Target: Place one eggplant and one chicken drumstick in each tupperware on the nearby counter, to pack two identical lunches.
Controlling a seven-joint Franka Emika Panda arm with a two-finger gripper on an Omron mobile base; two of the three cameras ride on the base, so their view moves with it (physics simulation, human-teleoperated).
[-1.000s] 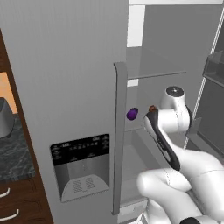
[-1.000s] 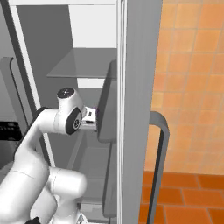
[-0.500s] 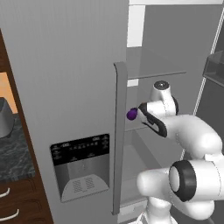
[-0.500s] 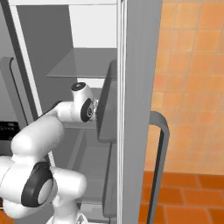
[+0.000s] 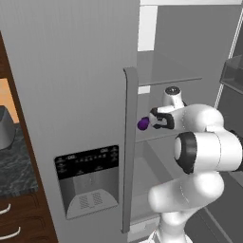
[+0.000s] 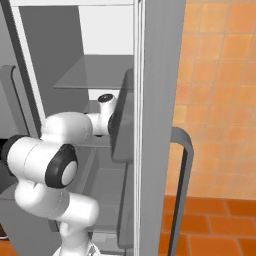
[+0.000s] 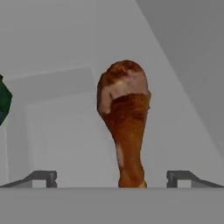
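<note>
Drumstick [image 7: 124, 118] dead ahead — between spread claw [image 7: 112, 177] tips, untouched

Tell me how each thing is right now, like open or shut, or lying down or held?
Fridge: left door shut, right side open.
Tool: open, one finger tip on each side of the drumstick's thin end.
Chicken drumstick: lying on the fridge shelf between the tips, not gripped.
Eggplant: sitting on the fridge shelf by the tool.
Counter: left of the fridge, something grey resting on it.

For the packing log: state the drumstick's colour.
Reddish-brown with paler patches: the chicken drumstick, best in the hand view.
</note>
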